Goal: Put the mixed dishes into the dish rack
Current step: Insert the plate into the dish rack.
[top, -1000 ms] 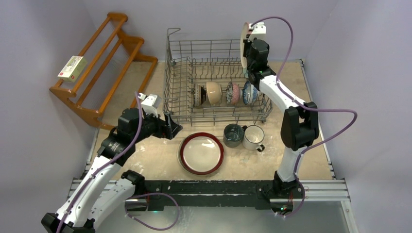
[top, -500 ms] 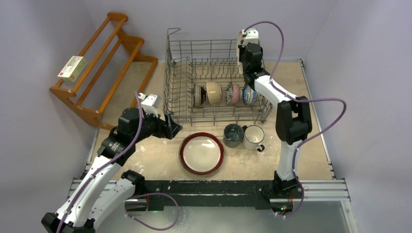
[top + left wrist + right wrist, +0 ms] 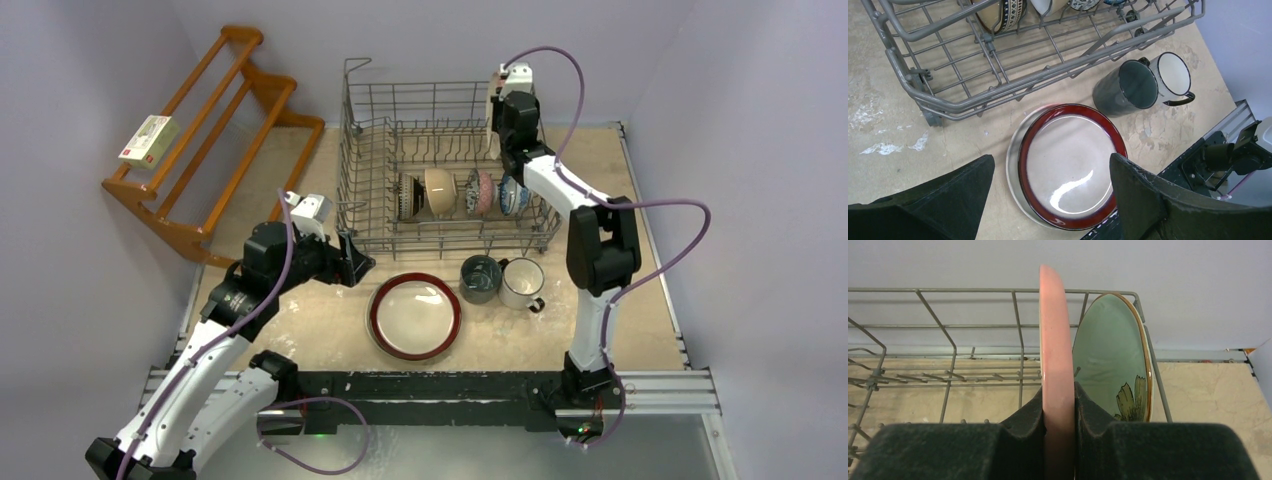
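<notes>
My right gripper [image 3: 1059,395] is shut on the edge of a pink plate [image 3: 1055,340], held upright on edge over the back right corner of the dish rack [image 3: 345,170]. A mint green plate [image 3: 1108,355] with a leaf motif stands just right of it against the rack's wall. Several small bowls [image 3: 440,192] stand on edge in the rack's front row. On the table in front lie a red-rimmed plate [image 3: 1068,165] stacked on a pale one, a dark teal mug [image 3: 1125,87] and a white mug [image 3: 1173,75]. My left gripper [image 3: 1050,165] hangs open above the red-rimmed plate's left side.
A brown wooden slatted shelf [image 3: 215,140] leans at the back left with a small box [image 3: 149,139] on it. The rack's near wall [image 3: 998,95] runs just behind the stacked plates. The two mugs touch each other beside the plates.
The right arm has swung the pink plate a little left and down at the rack's back right corner. The left arm has not moved.
</notes>
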`<state>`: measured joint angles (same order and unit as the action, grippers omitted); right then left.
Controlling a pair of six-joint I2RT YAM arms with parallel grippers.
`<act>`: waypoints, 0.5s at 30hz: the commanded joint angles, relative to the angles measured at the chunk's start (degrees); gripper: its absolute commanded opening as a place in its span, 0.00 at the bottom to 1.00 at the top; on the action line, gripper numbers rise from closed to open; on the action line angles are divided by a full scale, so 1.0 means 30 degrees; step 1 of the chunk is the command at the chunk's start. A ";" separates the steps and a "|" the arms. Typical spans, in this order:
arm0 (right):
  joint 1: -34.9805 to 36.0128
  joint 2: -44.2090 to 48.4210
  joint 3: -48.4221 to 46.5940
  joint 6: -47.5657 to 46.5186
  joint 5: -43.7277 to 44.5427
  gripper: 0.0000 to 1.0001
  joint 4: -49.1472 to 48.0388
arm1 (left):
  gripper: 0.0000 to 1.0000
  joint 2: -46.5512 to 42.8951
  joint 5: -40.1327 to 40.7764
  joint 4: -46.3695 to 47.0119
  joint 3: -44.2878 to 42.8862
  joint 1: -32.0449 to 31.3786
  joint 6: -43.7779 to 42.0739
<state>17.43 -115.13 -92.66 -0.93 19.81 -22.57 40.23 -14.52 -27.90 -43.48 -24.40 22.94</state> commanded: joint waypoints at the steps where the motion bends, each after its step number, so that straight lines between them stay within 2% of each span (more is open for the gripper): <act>1: -0.0040 0.0386 -0.0785 0.1569 -0.0109 0.00 -0.2115 | 0.83 -0.0009 0.0149 0.0632 0.0073 0.0107 -0.0205; 4: -0.0083 0.0263 -0.0739 0.2263 0.0026 0.03 -0.1853 | 0.83 0.0021 0.0128 0.0657 0.0055 0.0107 -0.0205; 10: -0.0229 0.0033 -0.0681 0.2948 0.0059 0.23 -0.1370 | 0.83 0.0065 0.0125 0.0658 0.0056 0.0134 -0.0220; 15: -0.0311 0.0054 -0.0537 0.3126 0.0298 0.44 -0.1231 | 0.83 0.0095 0.0095 0.0658 0.0063 0.0136 -0.0205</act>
<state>16.62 -116.99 -92.66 6.72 19.97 -23.22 40.56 -14.52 -27.90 -43.46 -24.38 22.94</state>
